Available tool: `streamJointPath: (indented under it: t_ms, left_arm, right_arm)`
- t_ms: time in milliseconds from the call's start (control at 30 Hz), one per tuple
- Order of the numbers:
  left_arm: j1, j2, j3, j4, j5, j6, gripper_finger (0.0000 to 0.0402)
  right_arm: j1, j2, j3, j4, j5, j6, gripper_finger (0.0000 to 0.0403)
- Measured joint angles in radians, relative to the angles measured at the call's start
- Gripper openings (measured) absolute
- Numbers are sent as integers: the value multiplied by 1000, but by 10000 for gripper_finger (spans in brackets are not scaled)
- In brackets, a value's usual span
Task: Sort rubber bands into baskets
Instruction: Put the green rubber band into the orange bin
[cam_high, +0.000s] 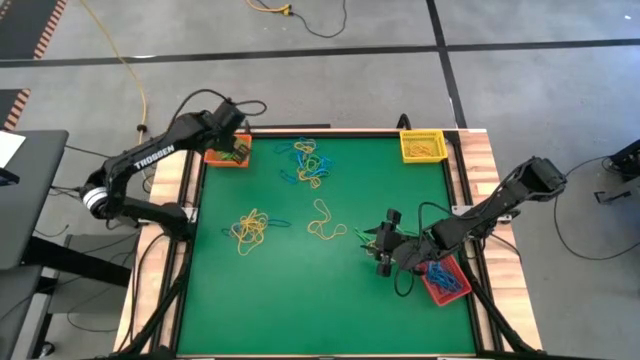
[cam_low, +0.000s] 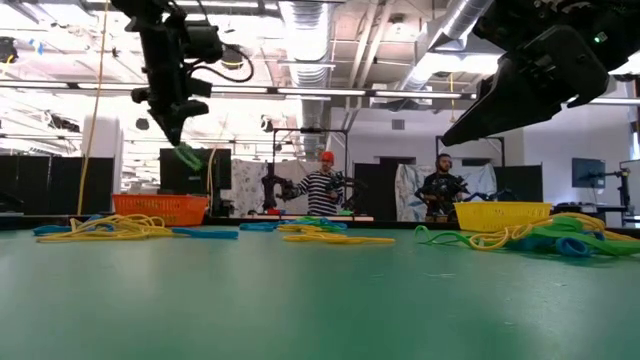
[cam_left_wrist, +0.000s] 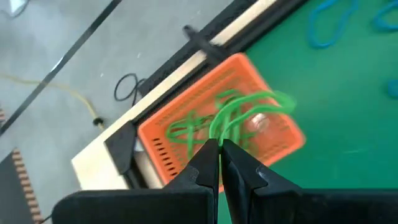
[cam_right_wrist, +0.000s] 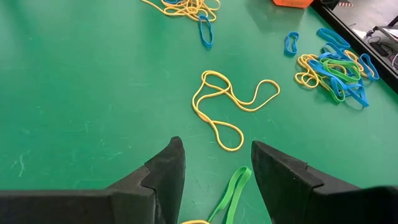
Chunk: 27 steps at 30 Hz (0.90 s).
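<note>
The left gripper (cam_left_wrist: 219, 146), fingers pinching green rubber bands (cam_left_wrist: 239, 112), hangs over the orange basket (cam_left_wrist: 186, 146). The right wrist view shows the right gripper (cam_right_wrist: 214, 165) spread above a green band (cam_right_wrist: 231, 190) on the worktop (cam_right_wrist: 81, 93).

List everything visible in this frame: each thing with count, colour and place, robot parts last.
Orange basket: one, far left corner, green bands inside.
Yellow basket: one, far right corner.
Red basket: one, right edge, blue bands inside.
Mixed band pile: blue, yellow, green, far centre.
Yellow band pile: with some blue, left of centre.
Yellow band: loose on the centre mat.
Green band: one, pinched above the orange basket.
Green mat: one, table top.
People: two, background.
Left claw: shut on the green band.
Right claw: open, low over the mat.
</note>
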Motion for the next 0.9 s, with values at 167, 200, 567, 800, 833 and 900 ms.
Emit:
streamJointPath:
  t_ms: [167, 200, 567, 800, 833, 900]
  left_arm:
    - [69, 47, -34, -22, 1, 13, 0]
    - [76, 64, -37, -32, 1, 15, 0]
    - [67, 220, -38, -15, -114, 13, 15]
    - [67, 231, -38, 16, -114, 15, 83]
    - [67, 231, -38, 17, -114, 15, 94]
    - [67, 231, -38, 16, -113, 17, 114]
  right_arm:
    - [0, 0, 0, 0, 0, 0, 215]
    - [0, 0, 0, 1, 0, 0, 215]
    - [0, 0, 0, 1, -2, 1, 215]
    - [0, 0, 0, 0, -3, 0, 215]
    - [0, 0, 0, 0, -3, -1, 215]
    - [0, 0, 0, 0, -3, -3, 215]
